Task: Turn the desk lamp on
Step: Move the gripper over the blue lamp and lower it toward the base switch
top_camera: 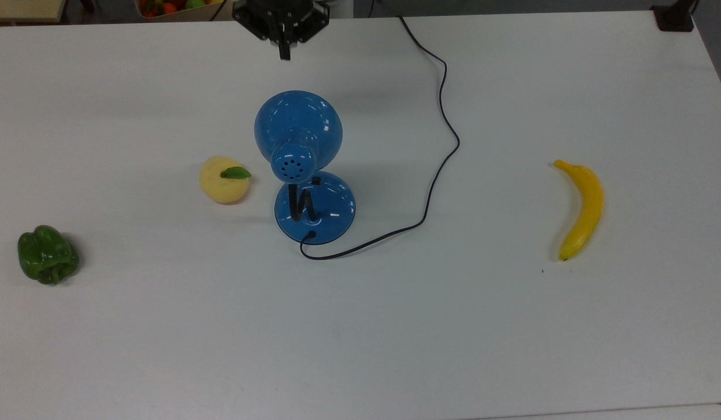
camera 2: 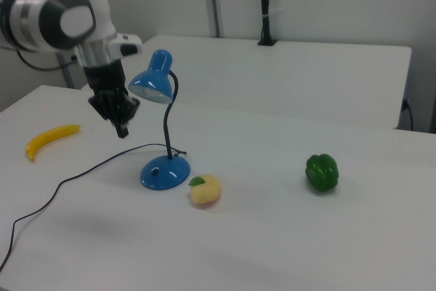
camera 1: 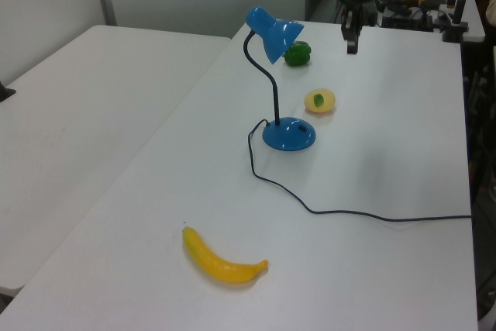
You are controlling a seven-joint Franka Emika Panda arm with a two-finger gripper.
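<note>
The end effector (camera 2: 122, 129), fingers seemingly pressed together, hangs beside the desk lamp (camera 2: 161, 127), apart.

The arm (camera 2: 65, 15) is glossy white, built of rounded, bulging segments. One joint carries a large round cap in dark grey, ringed by a paler grey band; a second grey ring shows at the right view's left edge. Below the last white segment sits a short silvery cylindrical collar, bright and reflective in the left view. Under that comes a black, blocky hand, broader than the collar, with angled corners as seen in the top view. The gripper (camera 2: 122, 129) (top_camera: 284, 53) (camera 1: 351, 46) is black too, narrowing downward from the hand to a slim dark tip with a pale streak along it.
</note>
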